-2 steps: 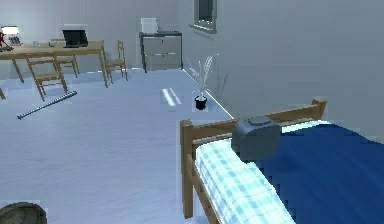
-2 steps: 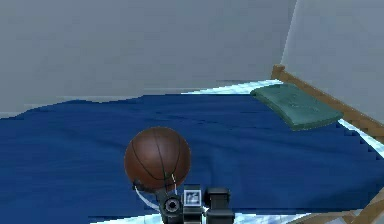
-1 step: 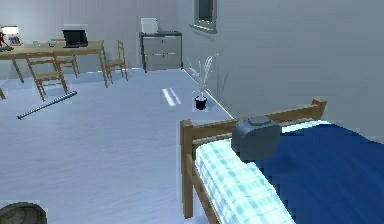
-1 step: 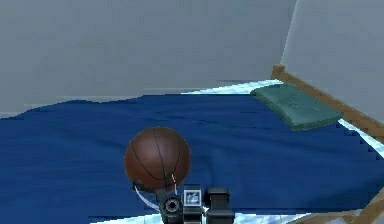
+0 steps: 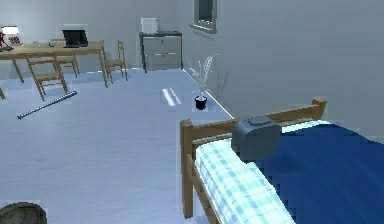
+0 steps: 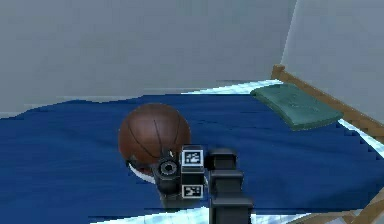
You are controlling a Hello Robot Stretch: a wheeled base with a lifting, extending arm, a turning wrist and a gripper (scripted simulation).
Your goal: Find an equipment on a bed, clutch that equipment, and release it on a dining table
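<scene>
1. Forward view, far left: you've got a wooden dining table (image 5: 50, 49) against the back wall with a laptop (image 5: 75, 38) on it and wooden chairs (image 5: 45, 72) pulled up around it.
2. On the pale floor in front of that table lies a thin dark rod (image 5: 45, 104). A round dark thing (image 5: 20, 213) sits at the bottom left corner, and you can't really tell what it is.
3. Further right, a dark cabinet (image 5: 161, 50) stands at the back wall with a white box (image 5: 149, 25) on top, and there's a window (image 5: 204, 12) high on the side wall.
4. A small potted plant (image 5: 203, 88) stands on the floor by that wall.
5. The lower right is the bed (image 5: 188, 150): wooden frame, checked sheet (image 5: 235, 185), grey-blue boxy thing and blue blanket (image 5: 330, 170).
6. Arm side view: the blue blanket covers the bed from the left edge, with a grey wall (image 6: 120, 40) behind it.
7. The basketball (image 6: 152, 132) lies on the blanket about mid-picture, so your task thing is on the bed.
8. The gripper (image 6: 160, 172) is right at the ball's lower edge. You can't tell whether it has hold of the ball, or even whether it touches it.
9. The arm (image 6: 228, 195) comes up from the bottom edge just right of that.
10. Far right are the pillow (image 6: 298, 105) and the wooden bed rail (image 6: 335, 100).
</scene>
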